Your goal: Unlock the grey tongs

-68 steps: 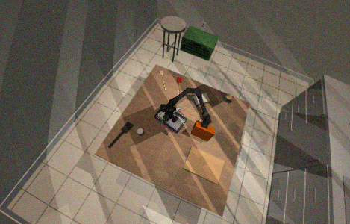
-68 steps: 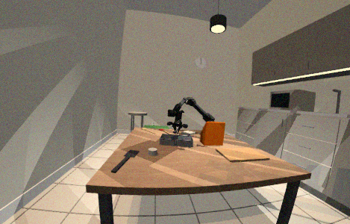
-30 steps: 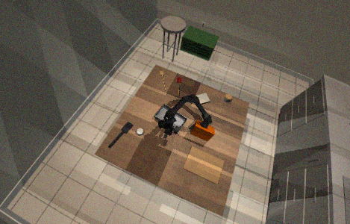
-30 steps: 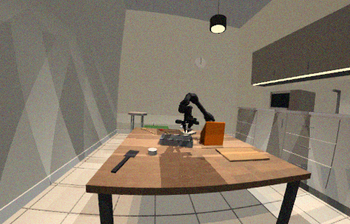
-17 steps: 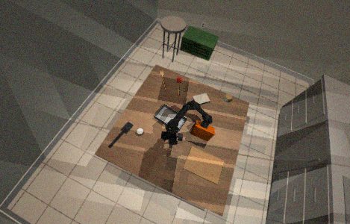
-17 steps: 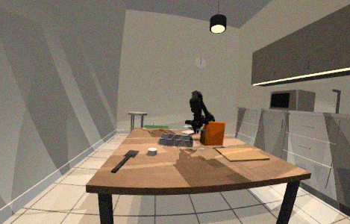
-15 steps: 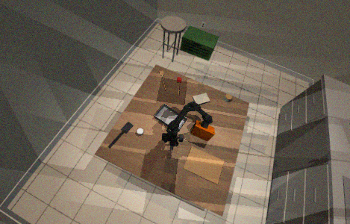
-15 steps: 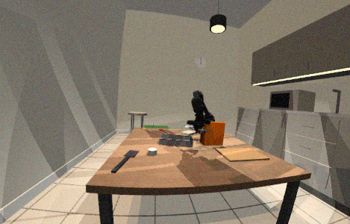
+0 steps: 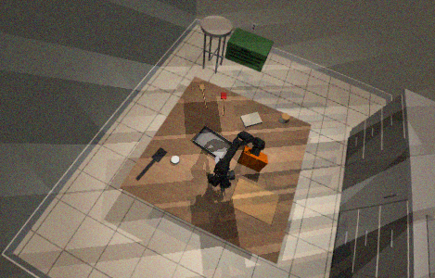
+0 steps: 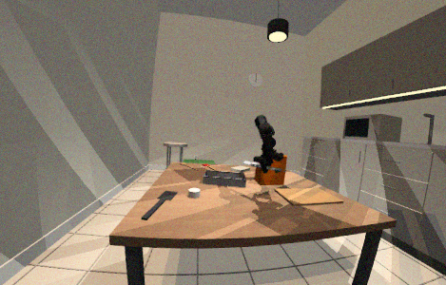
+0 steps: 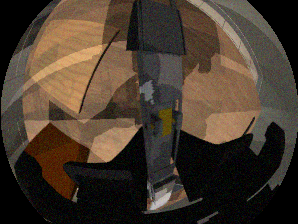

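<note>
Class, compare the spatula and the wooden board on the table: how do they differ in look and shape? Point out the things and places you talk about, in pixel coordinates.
The spatula (image 9: 158, 156) (image 10: 167, 195) is black; the board (image 9: 256, 201) (image 10: 309, 196) is light tan. The spatula has a long, thin handle; the board is a broad slab without one. Both lie flat on the table.

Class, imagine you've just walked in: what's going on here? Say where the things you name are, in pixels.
A black robot arm has the grey metal tongs (image 10: 251, 163) (image 11: 161, 75) shut in its claw (image 9: 221, 185) (image 10: 265, 167) (image 11: 154, 128). They are off the dark rectangular roasting tin (image 9: 200, 145) (image 10: 223, 180) and in the air. The flat, pale wooden board (image 9: 255, 201) (image 10: 309, 196) lies nearby; the tongs are not on it.
</note>
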`<state>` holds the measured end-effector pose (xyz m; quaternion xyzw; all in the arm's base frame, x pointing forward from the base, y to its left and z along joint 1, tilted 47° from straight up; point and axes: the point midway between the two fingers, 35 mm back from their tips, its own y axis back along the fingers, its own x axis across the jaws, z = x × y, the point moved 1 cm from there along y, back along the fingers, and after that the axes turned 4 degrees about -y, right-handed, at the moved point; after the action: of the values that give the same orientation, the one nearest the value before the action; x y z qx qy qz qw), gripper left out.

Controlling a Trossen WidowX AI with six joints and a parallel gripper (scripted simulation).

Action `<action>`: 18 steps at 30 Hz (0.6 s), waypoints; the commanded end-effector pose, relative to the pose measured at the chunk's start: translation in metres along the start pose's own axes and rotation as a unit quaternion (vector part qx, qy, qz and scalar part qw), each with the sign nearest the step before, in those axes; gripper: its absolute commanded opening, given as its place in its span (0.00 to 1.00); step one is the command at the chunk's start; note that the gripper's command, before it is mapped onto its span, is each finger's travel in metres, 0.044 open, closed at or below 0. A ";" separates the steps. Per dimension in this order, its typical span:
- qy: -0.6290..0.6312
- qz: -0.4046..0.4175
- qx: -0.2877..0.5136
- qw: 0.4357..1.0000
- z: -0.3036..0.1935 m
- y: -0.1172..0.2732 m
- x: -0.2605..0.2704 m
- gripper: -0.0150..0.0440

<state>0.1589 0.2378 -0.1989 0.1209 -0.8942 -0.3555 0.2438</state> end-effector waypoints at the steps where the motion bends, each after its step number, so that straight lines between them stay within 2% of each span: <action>1: 0.017 -0.003 -0.005 1.000 0.010 0.005 0.005 0.00; 18: 0.170 -0.020 -0.024 0.985 0.082 0.028 0.082 0.00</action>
<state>0.0629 0.2702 -0.2041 0.1809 -0.8410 -0.3565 0.3645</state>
